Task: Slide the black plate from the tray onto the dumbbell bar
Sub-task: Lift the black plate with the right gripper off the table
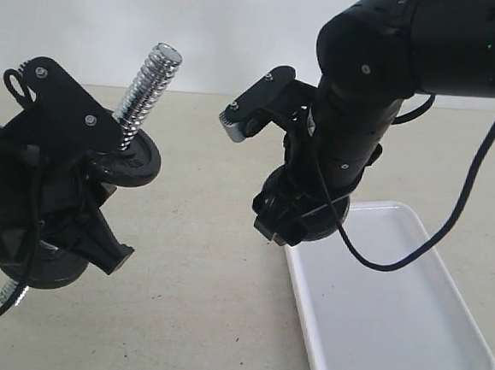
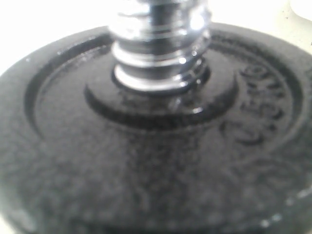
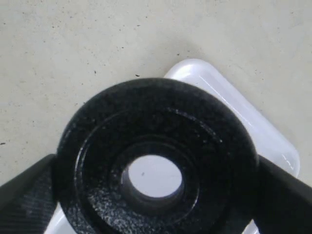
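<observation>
With the right tool (image 3: 153,195) clamping the black plate (image 3: 161,112) over the tray (image 1: 407,335)'s corner and the left tool (image 1: 86,224) gripping the tilted dumbbell bar (image 1: 150,87), tilt the plate's bore coaxial with the threaded end before sliding.

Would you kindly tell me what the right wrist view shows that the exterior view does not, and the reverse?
Only the right wrist view: the black plate's open central hole, with the white tray showing through it, and the fingers pressed on its rim from both sides.
Only the exterior view: the left gripper holding the dumbbell bar tilted, a black disc already on it, its threaded end free.
Both: the tray, the beige table, and the plate held over the tray's corner.
</observation>
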### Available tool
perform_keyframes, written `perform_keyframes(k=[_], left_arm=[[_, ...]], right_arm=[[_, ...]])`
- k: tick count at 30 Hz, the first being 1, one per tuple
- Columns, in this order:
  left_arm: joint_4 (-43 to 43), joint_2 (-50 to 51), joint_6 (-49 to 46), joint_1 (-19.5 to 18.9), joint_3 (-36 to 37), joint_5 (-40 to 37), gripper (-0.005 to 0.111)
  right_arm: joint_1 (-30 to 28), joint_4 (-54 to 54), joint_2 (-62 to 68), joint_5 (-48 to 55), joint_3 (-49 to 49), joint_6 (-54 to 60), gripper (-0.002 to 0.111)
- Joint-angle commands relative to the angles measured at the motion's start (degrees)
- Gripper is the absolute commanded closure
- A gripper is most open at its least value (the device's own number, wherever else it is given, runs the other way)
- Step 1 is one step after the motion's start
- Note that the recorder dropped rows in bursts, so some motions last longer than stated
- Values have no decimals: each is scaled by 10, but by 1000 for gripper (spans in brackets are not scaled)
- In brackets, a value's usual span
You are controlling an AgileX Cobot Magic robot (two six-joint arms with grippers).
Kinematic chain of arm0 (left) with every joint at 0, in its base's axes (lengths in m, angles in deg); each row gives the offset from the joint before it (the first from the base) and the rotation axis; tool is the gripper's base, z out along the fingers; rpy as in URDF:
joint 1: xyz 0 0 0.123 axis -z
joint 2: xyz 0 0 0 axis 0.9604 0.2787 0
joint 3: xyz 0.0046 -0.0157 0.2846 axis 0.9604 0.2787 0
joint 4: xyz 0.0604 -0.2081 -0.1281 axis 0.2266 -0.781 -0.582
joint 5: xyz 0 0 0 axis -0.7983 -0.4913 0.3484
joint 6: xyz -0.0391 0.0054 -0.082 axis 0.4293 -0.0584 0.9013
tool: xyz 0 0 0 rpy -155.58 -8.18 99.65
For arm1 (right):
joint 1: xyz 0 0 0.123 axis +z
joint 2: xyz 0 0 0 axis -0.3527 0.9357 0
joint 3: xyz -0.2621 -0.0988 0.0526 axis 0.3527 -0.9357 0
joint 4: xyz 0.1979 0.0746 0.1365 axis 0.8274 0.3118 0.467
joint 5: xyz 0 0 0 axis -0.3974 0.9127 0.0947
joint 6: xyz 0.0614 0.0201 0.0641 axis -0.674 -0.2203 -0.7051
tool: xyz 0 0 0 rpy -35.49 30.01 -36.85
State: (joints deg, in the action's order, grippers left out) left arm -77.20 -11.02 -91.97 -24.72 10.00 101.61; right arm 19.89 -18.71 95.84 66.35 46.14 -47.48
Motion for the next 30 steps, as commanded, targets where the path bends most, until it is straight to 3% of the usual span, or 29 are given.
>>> perform_keyframes(k=[1,15,22,30], left_arm=[[26,-32,-13,1,-25,54,102],[26,-32,-13,1,0,65,102],[26,-33,-13,1,0,65,102],[26,-33,-13,1,0,65,102]], right_arm=[[0,0,-15,-8,3,11,108],[-4,122,-15,-18,3,142,108],[-82,343,-15,9,3,299,108],[-172,532,-15,111,3,490,108]])
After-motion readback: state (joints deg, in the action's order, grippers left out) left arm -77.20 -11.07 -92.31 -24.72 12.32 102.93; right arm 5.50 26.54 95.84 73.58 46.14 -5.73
